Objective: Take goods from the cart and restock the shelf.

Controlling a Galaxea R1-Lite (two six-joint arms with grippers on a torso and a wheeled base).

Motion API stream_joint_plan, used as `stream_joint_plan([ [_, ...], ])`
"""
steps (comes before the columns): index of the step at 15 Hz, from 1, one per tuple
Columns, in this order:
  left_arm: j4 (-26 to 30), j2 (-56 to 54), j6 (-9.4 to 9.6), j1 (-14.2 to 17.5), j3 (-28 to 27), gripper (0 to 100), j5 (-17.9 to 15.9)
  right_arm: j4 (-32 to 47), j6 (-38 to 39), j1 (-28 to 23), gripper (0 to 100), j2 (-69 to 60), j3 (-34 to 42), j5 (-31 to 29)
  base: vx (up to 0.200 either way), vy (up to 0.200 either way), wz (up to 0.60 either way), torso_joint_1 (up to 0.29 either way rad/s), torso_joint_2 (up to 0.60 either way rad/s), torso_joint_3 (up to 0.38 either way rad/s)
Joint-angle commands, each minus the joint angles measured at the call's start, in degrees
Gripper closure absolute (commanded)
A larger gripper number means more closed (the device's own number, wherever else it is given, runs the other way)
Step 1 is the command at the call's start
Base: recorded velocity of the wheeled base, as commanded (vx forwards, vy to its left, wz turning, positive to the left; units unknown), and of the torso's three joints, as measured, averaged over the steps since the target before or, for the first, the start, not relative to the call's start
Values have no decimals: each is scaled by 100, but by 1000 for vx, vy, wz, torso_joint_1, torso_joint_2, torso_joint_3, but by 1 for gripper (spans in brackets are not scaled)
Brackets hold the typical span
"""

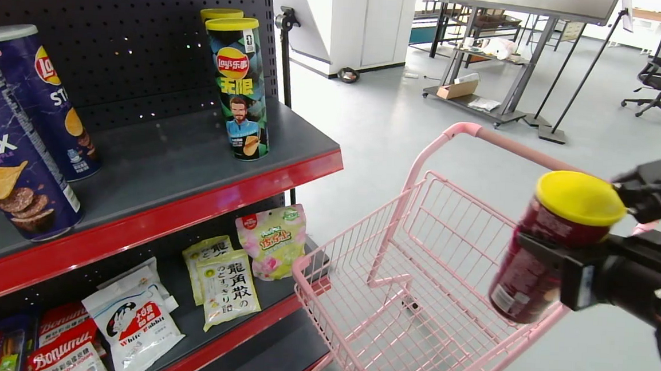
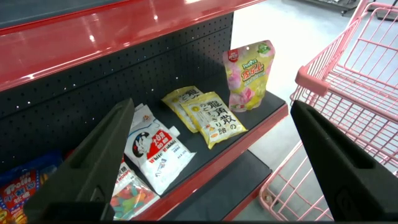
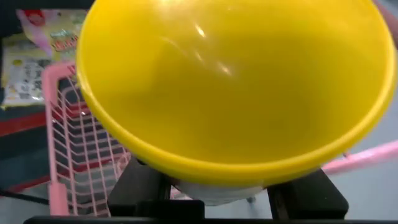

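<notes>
The dark red can [image 1: 522,289] with the yellow lid [image 3: 236,87] hangs tilted in the air over the right side of the pink cart [image 1: 362,233]. The right pincer [image 1: 558,254] is closed around its upper body. To the left stands the shelf [image 1: 182,165]. On its top board there is a green can [image 1: 244,88] at the far right end and two blue cans [image 1: 15,178] at the near left. The left pincer [image 2: 211,168] is wide open and holds nothing, in front of the lower board where candy bags [image 2: 208,118] lie.

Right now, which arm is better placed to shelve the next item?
Right: right gripper grips the red can by the cart; left gripper hangs open, empty, by the lower shelf.
</notes>
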Motion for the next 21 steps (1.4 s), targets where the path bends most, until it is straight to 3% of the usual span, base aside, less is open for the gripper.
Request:
stream_joint_plan([
  [1, -1, -1, 2, 2, 0, 0, 0, 1572, -288, -467, 100, -2021, 359, -146, 0, 0, 0, 0, 0, 0],
  [3, -1, -1, 2, 2, 0, 0, 0, 2134, -314, -775, 100, -2364, 359, -146, 0, 0, 0, 0, 0, 0],
  [6, -1, -1, 2, 2, 0, 0, 0, 2169, -279, -2269, 100, -2170, 394, 38, 0, 0, 0, 0, 0, 0],
  [8, -1, -1, 2, 2, 0, 0, 0, 2055, -253, -2840, 100, -2179, 421, 495, 0, 0, 0, 0, 0, 0],
  [15, -1, -1, 2, 2, 0, 0, 0, 2020, -288, -2831, 100, -2267, 430, 724, 0, 0, 0, 13, -30, -22],
  [21, -1, -1, -7, 2, 0, 0, 0, 2020, -261, -2831, 100, -2232, 447, 724, 0, 0, 0, 198, -522, -327],
])
